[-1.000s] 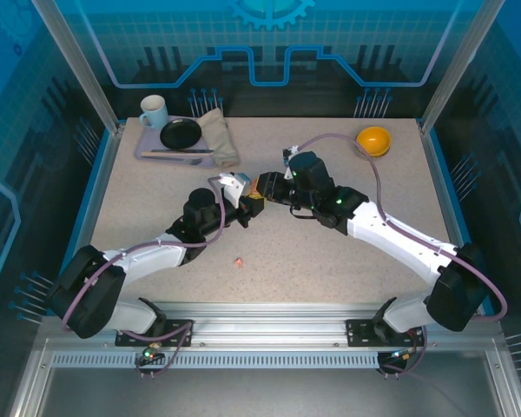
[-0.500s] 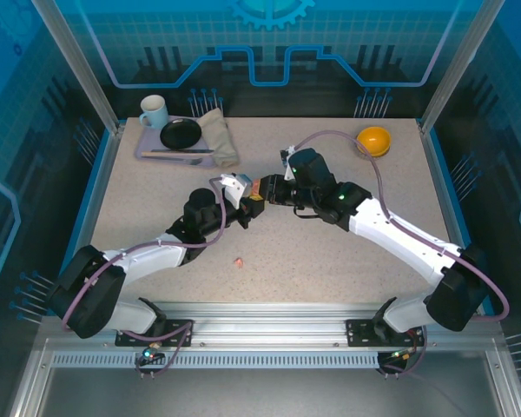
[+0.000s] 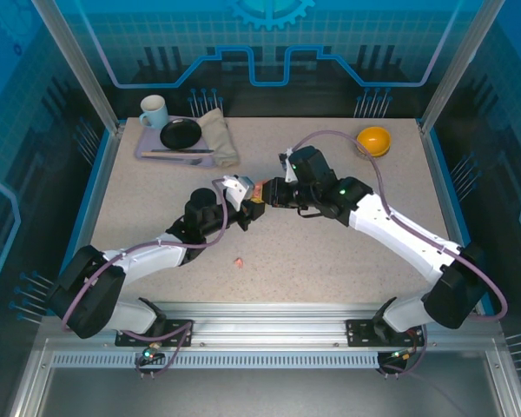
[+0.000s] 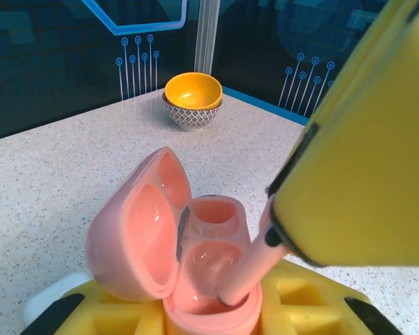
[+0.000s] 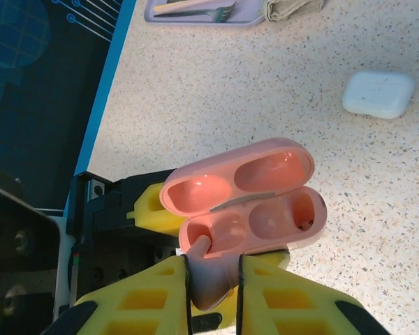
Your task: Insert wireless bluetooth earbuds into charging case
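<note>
The salmon-pink charging case (image 4: 209,279) stands open, its lid (image 4: 136,237) swung to the left, and my left gripper (image 4: 209,317) is shut on its base. My right gripper (image 5: 213,289) is shut on a pink earbud (image 5: 211,276). The earbud's stem (image 4: 248,269) slants into the nearer well of the case (image 5: 255,223), while the farther well is empty. In the top view the two grippers meet at mid-table, left gripper (image 3: 243,207) against right gripper (image 3: 262,191). A second pink earbud (image 3: 240,260) lies loose on the table in front of them.
A white case (image 5: 378,93) lies shut on the table beyond the pink one. An orange bowl (image 3: 373,139) stands at the back right. A tray (image 3: 152,154) with a mug, a black plate and a folded cloth sits at the back left.
My right gripper has moved slightly toward the front, bringing the earbud in toward the case. The left arm with the case has stayed put.
</note>
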